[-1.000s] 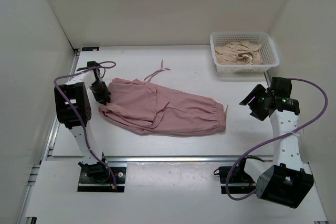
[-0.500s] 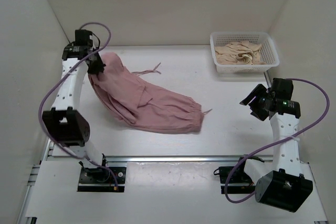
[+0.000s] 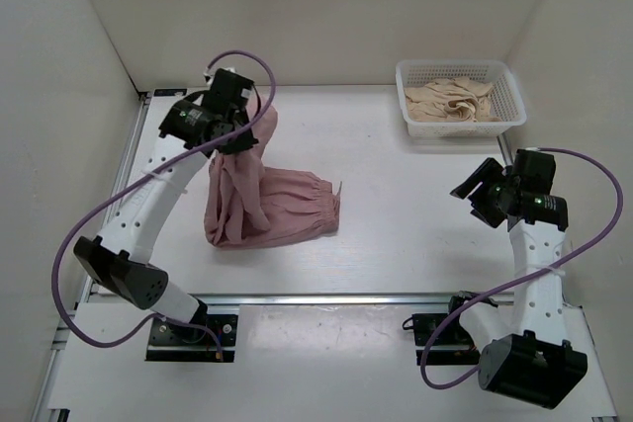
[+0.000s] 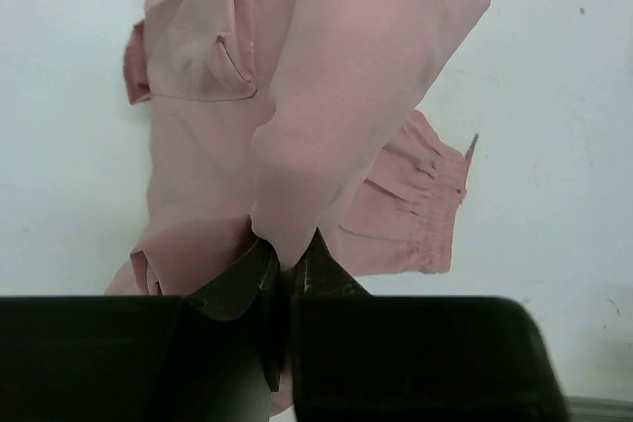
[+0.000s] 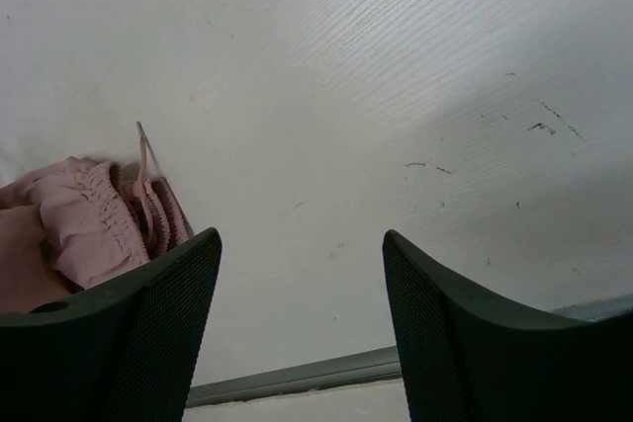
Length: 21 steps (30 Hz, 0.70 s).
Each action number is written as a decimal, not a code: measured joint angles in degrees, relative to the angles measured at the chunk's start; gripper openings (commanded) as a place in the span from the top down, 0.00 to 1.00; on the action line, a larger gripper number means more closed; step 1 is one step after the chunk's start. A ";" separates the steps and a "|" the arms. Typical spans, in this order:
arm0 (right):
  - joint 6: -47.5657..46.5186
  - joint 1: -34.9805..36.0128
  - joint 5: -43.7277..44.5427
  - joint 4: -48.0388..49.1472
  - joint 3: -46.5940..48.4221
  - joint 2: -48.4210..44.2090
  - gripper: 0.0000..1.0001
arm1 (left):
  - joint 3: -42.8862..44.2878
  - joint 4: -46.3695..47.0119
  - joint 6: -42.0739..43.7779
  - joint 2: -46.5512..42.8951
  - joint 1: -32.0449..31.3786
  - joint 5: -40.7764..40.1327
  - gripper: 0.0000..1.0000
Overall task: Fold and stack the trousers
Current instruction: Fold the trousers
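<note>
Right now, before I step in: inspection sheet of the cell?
Surface: white table, faint scuffs.
Job's things: trousers, one end held up, the rest bunched on the table, not folded.
Clutter: basket at the far right, holding a beige garment.
Tools: left tool shut on the trousers; right tool open, empty, above the table.
Cables: purple cables loop off both arms.
Surroundings: white walls; nothing else seen.

A white plastic basket with latticed walls sits at the far right corner of the white worktop. A crumpled beige-cream garment lies heaped inside it. Plain white walls close in three sides, and a metal rail runs along the near edge
</note>
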 measured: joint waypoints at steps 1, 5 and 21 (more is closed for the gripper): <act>0.00 0.00 -0.20 -0.02 -0.02 -0.13 0.28 | -0.52 -0.04 -1.16 0.00 -1.77 -1.01 0.89; 0.00 -0.02 -0.55 -0.17 -0.52 -0.66 0.28 | -3.37 -0.61 -5.90 0.11 -7.41 -3.32 0.89; -2.32 5.99 -4.79 0.74 -0.92 0.11 0.35 | 4.00 0.79 -12.09 9.64 -21.94 -2.99 0.00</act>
